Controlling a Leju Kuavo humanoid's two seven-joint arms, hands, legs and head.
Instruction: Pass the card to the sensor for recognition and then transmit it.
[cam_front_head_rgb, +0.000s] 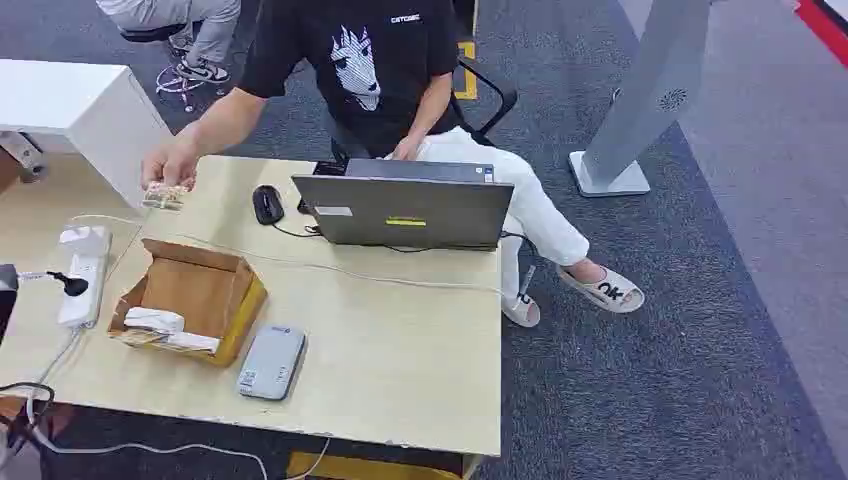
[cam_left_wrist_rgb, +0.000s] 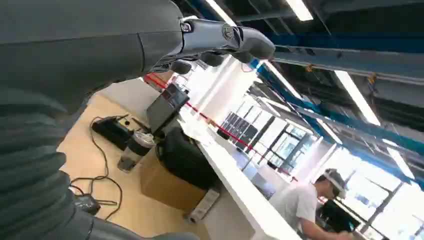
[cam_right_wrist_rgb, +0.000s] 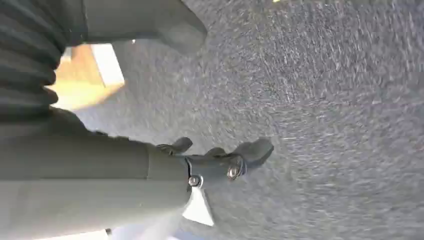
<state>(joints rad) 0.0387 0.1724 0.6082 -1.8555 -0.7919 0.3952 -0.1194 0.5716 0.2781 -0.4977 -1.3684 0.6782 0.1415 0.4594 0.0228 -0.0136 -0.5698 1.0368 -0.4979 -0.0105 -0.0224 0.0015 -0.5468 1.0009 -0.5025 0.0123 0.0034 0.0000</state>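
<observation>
- On the left half of the bench (cam_front_head_rgb: 400, 330), an open cardboard box (cam_front_head_rgb: 195, 290) holds pale flat pieces (cam_front_head_rgb: 155, 320) at its near-left corner. I take these for the cards, though they are too small to be sure. Their long axis runs roughly left to right.
- Just right of the box, at the near edge, lies the grey card reader (cam_front_head_rgb: 271, 362), apart from the box, its long axis running near to far.
- At the far left a seated person's hand (cam_front_head_rgb: 170, 160) holds a small object (cam_front_head_rgb: 165, 196) above the bench. Whether it is a card I cannot tell.
- The left robot hand (cam_left_wrist_rgb: 220, 45) is raised and released, its fingers (cam_left_wrist_rgb: 212, 59) loosely spread with nothing in them, aimed out into the room rather than down at the box.
- The right robot hand (cam_right_wrist_rgb: 215, 160) is also released and holds nothing. It hangs over grey carpet (cam_right_wrist_rgb: 325, 100), off the bench.
- Judgement: box and reader both sit on the left side, so the left robot hand is the nearer. It would have to come down and forward to the box's near-left corner.
- A power strip (cam_front_head_rgb: 82, 275) and cables lie left of the box, on that approach side.
</observation>
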